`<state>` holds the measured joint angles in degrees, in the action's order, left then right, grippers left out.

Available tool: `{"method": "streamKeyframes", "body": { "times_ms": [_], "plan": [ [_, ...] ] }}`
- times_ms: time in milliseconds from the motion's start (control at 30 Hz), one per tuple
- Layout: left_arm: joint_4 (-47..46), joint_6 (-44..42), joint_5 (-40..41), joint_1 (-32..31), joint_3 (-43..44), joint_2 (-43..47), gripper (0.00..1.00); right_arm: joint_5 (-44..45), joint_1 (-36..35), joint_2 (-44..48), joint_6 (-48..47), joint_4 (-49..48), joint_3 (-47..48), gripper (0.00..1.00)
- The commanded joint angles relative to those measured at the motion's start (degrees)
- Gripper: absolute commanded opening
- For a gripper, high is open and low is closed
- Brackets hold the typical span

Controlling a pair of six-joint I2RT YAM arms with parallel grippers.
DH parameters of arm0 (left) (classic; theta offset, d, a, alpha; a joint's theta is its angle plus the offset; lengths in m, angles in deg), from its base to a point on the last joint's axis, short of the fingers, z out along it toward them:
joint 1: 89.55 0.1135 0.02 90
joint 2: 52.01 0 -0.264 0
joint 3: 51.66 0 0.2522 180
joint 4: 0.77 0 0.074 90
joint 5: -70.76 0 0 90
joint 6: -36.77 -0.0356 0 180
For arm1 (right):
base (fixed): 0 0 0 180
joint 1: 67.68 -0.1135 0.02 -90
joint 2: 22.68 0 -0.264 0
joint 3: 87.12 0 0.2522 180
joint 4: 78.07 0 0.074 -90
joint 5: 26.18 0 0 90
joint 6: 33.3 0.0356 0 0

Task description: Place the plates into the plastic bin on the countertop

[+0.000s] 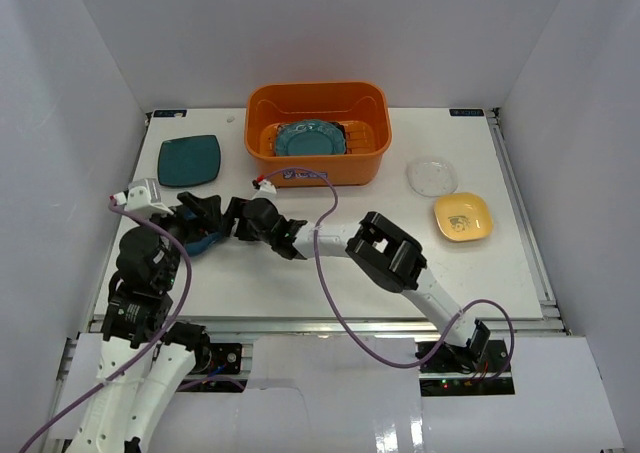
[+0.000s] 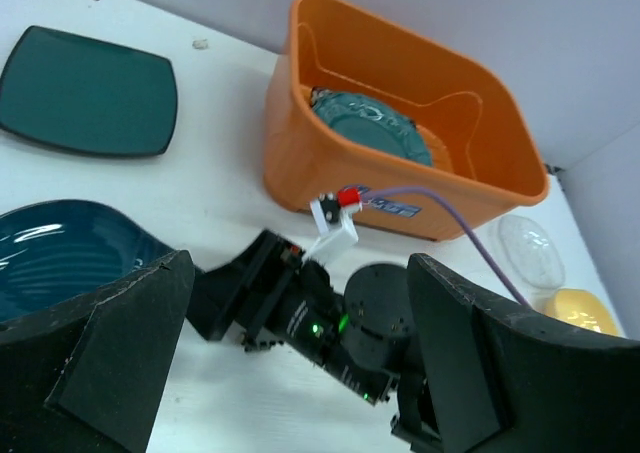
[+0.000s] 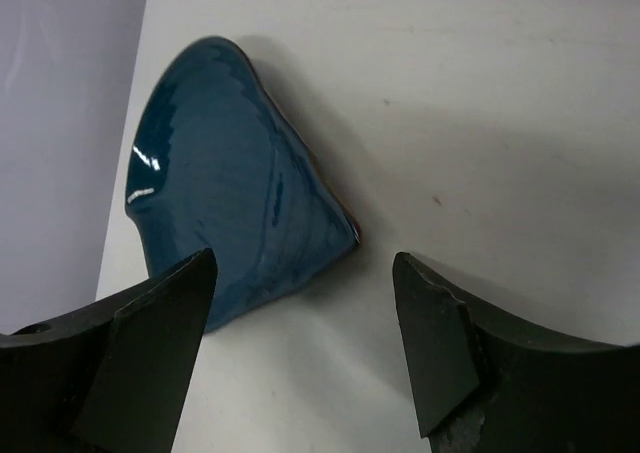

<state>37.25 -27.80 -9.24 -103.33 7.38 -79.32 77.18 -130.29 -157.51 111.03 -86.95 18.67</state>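
Observation:
A deep blue glazed plate (image 3: 220,203) lies on the white countertop (image 1: 330,273) at the left; it also shows in the top view (image 1: 203,241) and in the left wrist view (image 2: 60,258). My right gripper (image 3: 303,263) is open and empty, its jaws straddling the plate's near corner; in the top view the right gripper (image 1: 229,226) reaches far left. My left gripper (image 2: 300,373) is open and empty, high above the table, looking at the right gripper. The orange plastic bin (image 1: 350,168) holds a teal scalloped plate (image 1: 308,138) over a black one (image 1: 360,133).
A dark teal rounded-square plate (image 1: 189,160) lies at the back left. A clear glass plate (image 1: 432,176) and a yellow plate (image 1: 463,216) lie right of the bin. The right arm (image 1: 390,253) stretches across the middle of the table. White walls enclose three sides.

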Motion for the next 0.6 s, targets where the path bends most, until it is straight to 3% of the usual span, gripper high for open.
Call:
{"method": "streamKeyframes", "body": {
  "times_ms": [0,100,200,267,300,400,567],
  "plan": [
    [3.00,-2.40,2.83,-0.28,-3.25,1.73,0.98,2.10,-0.14,-4.82,1.83,5.05,8.59,0.77],
    [1.77,-1.88,3.45,-0.28,-6.15,4.01,0.98,2.63,-0.14,-7.47,3.68,5.23,10.54,0.71],
    [1.33,-1.79,3.36,-0.28,-6.34,4.28,0.98,2.89,-0.06,-8.52,5.00,4.62,10.80,0.58],
    [0.63,-2.05,3.88,-0.37,-6.69,4.28,0.98,3.24,-0.14,-7.92,6.05,3.22,9.49,0.45],
    [0.36,-2.23,4.06,-0.46,-6.69,4.28,0.98,3.77,-0.14,-7.30,6.40,2.51,7.22,0.31],
    [0.27,-2.23,4.50,-0.46,-6.69,4.46,0.98,4.74,-0.14,-3.26,6.93,-3.45,-1.10,0.12],
    [0.36,-2.05,5.90,-0.46,-6.61,4.02,0.98,5.09,-0.41,9.65,2.29,-15.13,-14.83,0.08]
  ]
}}
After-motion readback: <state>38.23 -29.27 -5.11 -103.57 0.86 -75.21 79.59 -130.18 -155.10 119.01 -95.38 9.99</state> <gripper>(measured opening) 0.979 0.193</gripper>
